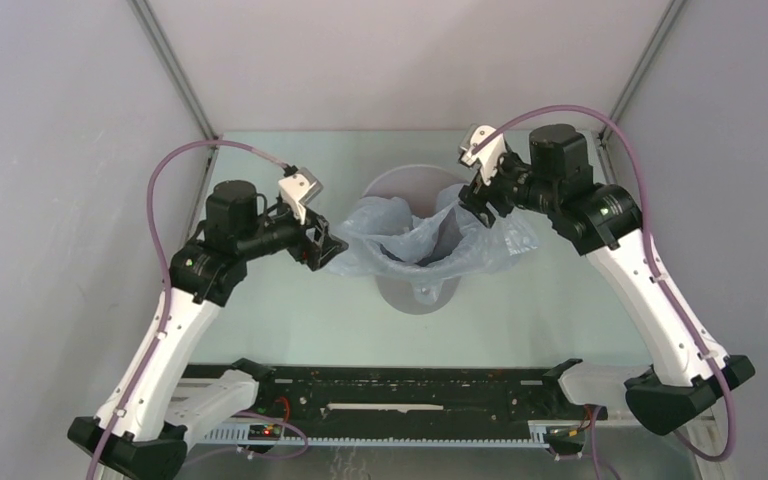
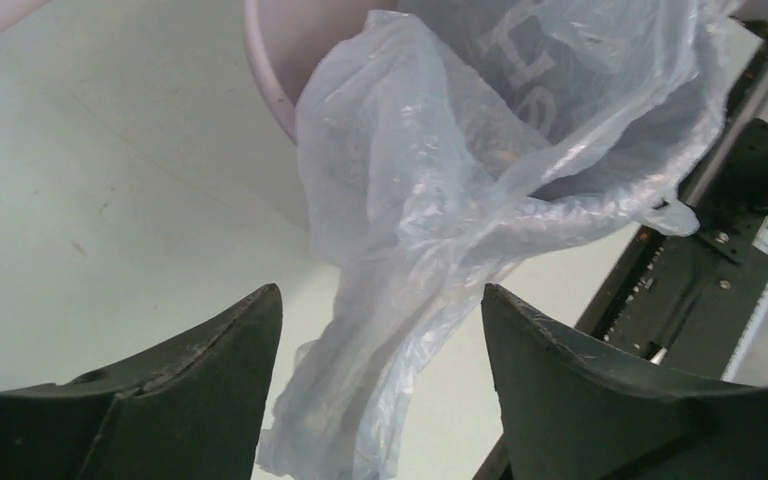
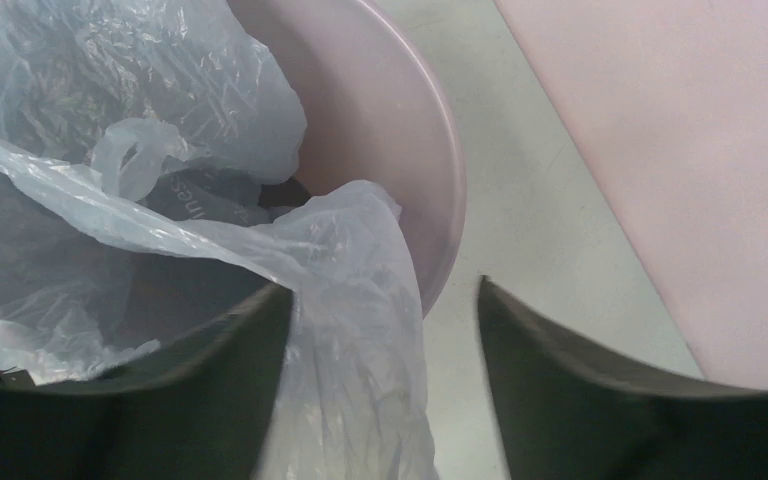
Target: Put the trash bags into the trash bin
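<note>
A thin, crinkly, pale blue translucent plastic bag (image 1: 415, 245) lay draped over a plain pinkish-grey round plastic bin (image 1: 392, 182), partly inside, folds spilling over its rim. We saw the left fingers (image 2: 190, 380) and right fingers (image 3: 600, 390) spread, pinching nothing. We judged the tucking-in step underway: next, grip each fold, push inward.

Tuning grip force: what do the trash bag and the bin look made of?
Trash bag: thin plastic film, translucent pale blue-grey and glossy. It crinkles, folds sharply and lets the bin show through. Trash bin: probably moulded plastic, with an opaque, smooth, matte pinkish-grey wall and an even rim. The look alone cannot confirm it.
</note>
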Tool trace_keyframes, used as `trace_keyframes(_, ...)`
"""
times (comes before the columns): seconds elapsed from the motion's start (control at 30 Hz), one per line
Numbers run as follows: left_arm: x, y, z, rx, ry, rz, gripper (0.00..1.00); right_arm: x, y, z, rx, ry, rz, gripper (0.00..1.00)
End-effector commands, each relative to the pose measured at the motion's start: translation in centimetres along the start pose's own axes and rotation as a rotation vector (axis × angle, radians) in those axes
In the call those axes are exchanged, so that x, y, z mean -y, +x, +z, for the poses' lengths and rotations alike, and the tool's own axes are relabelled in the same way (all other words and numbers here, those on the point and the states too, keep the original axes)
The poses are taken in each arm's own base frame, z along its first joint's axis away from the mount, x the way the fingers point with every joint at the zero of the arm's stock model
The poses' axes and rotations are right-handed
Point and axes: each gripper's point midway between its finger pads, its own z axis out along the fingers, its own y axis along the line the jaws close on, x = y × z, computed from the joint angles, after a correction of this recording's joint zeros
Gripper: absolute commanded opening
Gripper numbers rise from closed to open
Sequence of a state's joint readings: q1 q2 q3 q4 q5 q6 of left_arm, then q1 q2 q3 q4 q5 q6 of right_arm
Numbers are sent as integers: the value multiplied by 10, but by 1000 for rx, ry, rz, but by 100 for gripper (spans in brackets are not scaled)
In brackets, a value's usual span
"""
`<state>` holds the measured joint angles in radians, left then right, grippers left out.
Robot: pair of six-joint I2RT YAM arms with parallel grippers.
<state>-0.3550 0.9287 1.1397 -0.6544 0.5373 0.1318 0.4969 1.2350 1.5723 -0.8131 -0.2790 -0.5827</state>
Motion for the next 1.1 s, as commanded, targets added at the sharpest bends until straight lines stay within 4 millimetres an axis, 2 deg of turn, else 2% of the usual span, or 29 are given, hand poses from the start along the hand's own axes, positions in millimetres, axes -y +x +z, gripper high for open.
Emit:
trace_keyframes(0.0, -26, 1, 5, -4, -122, 62, 73, 16, -17, 5, 66, 25, -64, 68)
trace_keyframes(0.1, -35, -1, 8, -7, -158, 64, 58, 20, -20, 5, 110, 8, 9, 51)
trace_keyframes(0.2, -38, -13, 10, 46, -175, 54, 50, 19, -21, 6, 159, -40, 96, 37)
trace_keyframes(0.27, -40, -23, 12, 79, -185, 30, 44, 20, -20, 10, 168, -53, 145, 20)
trace_keyframes(0.33, -44, -31, 14, 96, -207, -30, 35, 22, -20, 16, 176, -58, 200, 12)
trace_keyframes(0.43, -52, -37, 24, 106, -232, -149, 6, 26, -18, 28, 179, -61, 277, 6)
trace_keyframes(0.47, -54, -37, 29, 108, -237, -189, 1, 29, -16, 33, 175, -46, 314, 5)
trace_keyframes(0.53, -57, -37, 39, 99, -232, -259, 0, 37, -7, 41, 164, -28, 388, 0)
trace_keyframes(0.67, -67, -36, 58, 82, -233, -411, 0, 51, 10, 55, 174, 17, 546, 0)
trace_keyframes(0.93, -82, -38, 86, 53, -127, -661, 0, 84, 31, 79, 165, 129, 763, 0)
trace_keyframes(1.07, -88, -40, 98, 43, -89, -711, 0, 92, 39, 87, 165, 134, 846, 0)
